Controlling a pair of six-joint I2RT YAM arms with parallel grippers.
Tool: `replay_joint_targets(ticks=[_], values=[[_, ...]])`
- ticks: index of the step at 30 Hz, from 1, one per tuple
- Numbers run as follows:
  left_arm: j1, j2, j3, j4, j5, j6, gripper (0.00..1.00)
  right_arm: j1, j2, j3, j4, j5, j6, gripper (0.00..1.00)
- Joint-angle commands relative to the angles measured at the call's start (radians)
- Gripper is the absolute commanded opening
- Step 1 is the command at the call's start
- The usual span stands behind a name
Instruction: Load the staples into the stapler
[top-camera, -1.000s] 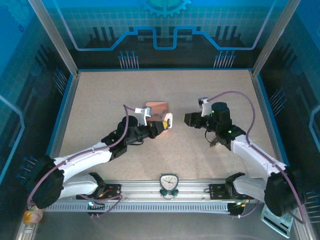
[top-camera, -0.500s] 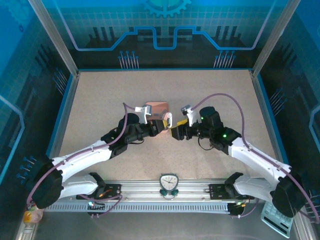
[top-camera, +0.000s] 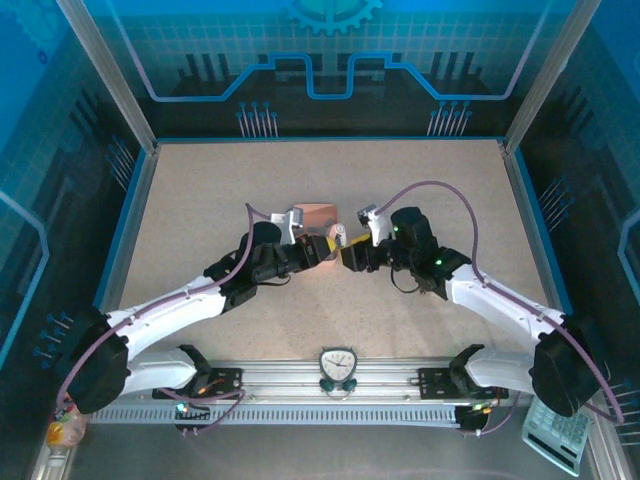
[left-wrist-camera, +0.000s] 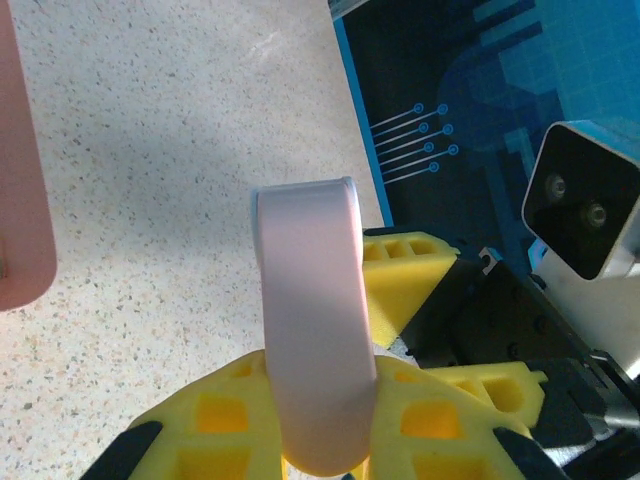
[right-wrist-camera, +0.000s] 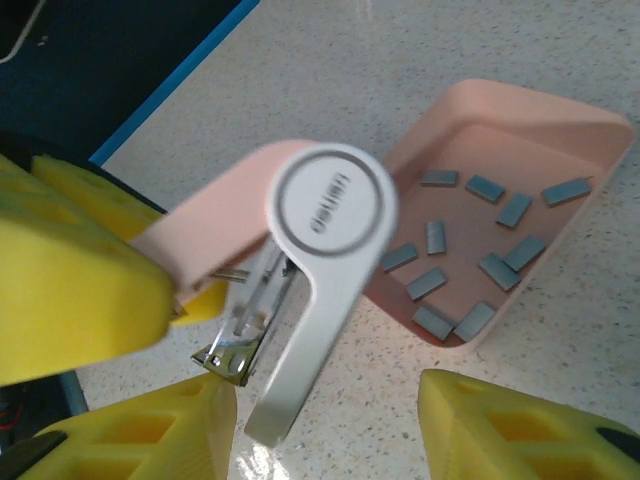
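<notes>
Right gripper (right-wrist-camera: 330, 430) had swung in from right side of table (right-wrist-camera: 400, 40), ended nose to nose with left gripper (left-wrist-camera: 330, 435). Both arms at the work now, so loading looked close. Right jaws were wide apart, empty, straddling white lid tip of stapler (right-wrist-camera: 330, 210); contact unclear. Left gripper was clenched on stapler's pink body, held just beside tray (right-wrist-camera: 520, 100). Stapler was hinged open, metal channel bare. Staples (right-wrist-camera: 470, 260) lay loose in tray, none picked up.

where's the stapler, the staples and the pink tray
stapler (right-wrist-camera: 330, 208), right wrist view, on its round logo disc
staples (right-wrist-camera: 427, 283), right wrist view, on one grey strip
pink tray (right-wrist-camera: 530, 98), right wrist view, on its rim
</notes>
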Motion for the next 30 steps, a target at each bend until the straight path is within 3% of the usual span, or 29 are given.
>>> replay_joint_targets(ticks=[1,21,25,30], values=[[-0.005,0.009,0.036,-0.046,0.092,-0.022,0.01,-0.063,0.025,0.040,0.053,0.036,-0.011,0.50],[-0.005,0.059,0.039,-0.054,0.218,-0.047,0.01,-0.135,0.161,0.112,0.287,-0.053,0.098,0.47],[-0.005,0.064,0.036,-0.046,0.207,-0.048,0.01,-0.135,0.158,0.112,0.328,-0.080,0.109,0.47],[0.008,0.044,0.041,-0.111,0.139,-0.044,0.02,-0.144,0.113,0.089,0.229,-0.064,0.045,0.50]])
